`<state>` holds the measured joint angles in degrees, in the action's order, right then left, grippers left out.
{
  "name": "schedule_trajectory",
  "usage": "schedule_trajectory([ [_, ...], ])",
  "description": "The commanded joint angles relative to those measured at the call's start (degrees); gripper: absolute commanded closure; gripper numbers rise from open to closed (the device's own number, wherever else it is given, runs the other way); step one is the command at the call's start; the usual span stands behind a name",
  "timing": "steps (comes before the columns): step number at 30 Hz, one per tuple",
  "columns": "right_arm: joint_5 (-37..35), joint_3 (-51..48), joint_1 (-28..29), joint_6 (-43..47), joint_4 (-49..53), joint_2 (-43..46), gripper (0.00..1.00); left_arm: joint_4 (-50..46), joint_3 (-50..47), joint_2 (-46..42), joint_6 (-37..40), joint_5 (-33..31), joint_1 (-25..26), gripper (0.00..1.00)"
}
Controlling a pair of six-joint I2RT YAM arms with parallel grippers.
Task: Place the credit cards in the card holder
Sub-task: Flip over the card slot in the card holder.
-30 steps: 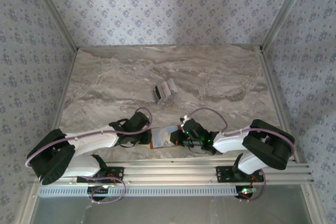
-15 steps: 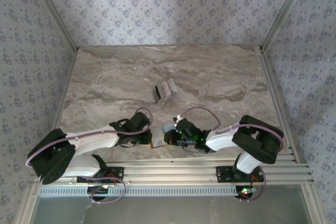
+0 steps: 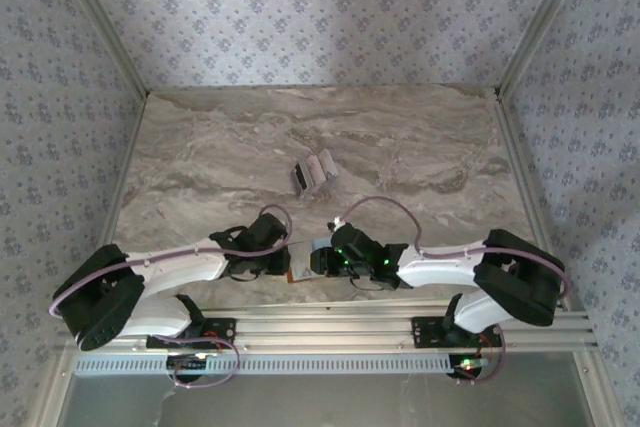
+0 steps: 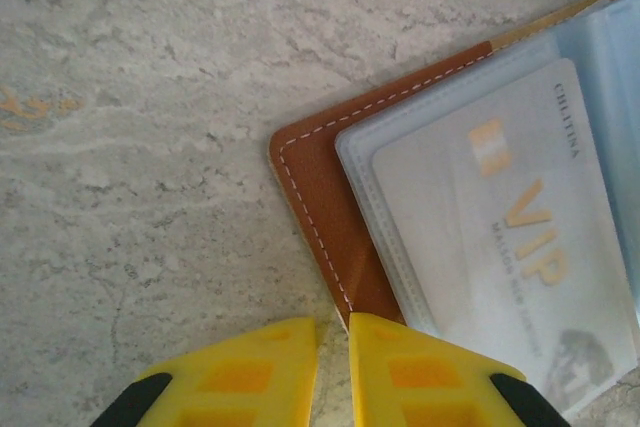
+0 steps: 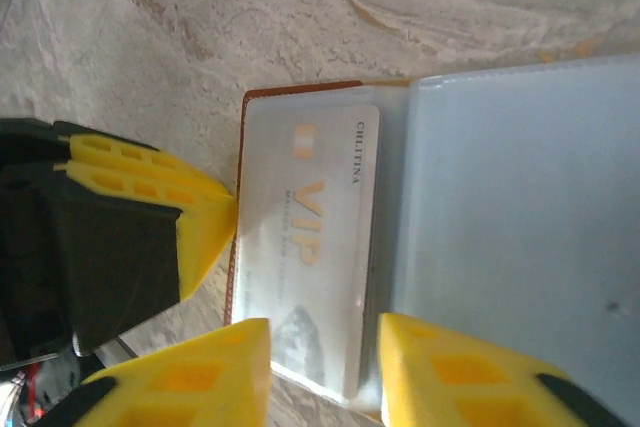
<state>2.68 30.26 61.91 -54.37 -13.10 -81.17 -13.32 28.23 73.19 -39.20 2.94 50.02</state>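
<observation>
The tan-brown leather card holder (image 4: 320, 197) lies open and flat at the 6 o'clock edge of the table (image 3: 200, 167). A pale VIP card (image 5: 310, 237) sits inside its clear sleeve. Other credit cards (image 3: 313, 175) cluster at its 12 o'clock, well apart.

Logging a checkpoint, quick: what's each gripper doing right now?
Left gripper: nearly closed, gripping nothing, tips at the edge of the tan-brown leather card holder.
Right gripper: open, over the sleeved white VIP card.

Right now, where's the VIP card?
VIP card sits in the open card holder's clear sleeve at the table's near edge, between the left gripper and right gripper in the top view.
</observation>
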Motion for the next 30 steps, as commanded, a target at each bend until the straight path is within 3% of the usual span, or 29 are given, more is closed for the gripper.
schedule_trajectory([
  [1, -1.93, 2.59, -0.19, 3.88, 10.93, 3.01, 0.57, -0.91, 0.68, 1.09, 1.54, 0.03, 0.74, 0.82],
  [7, -8.40, 7.50, -1.07, 10.21, 25.00, 7.28, 0.57, -1.33, 2.14, 2.45, 2.76, 0.49, 0.78, 0.82],
  [13, -16.35, 14.97, -1.61, 16.06, 35.27, 3.62, 0.61, -2.67, 5.17, 4.32, 4.35, -0.12, 0.69, 0.81],
  [30, -15.69, 21.71, -3.39, 22.88, 32.29, -9.49, 0.59, -1.44, 6.18, 7.69, 5.80, 0.31, -1.62, 0.82],
])
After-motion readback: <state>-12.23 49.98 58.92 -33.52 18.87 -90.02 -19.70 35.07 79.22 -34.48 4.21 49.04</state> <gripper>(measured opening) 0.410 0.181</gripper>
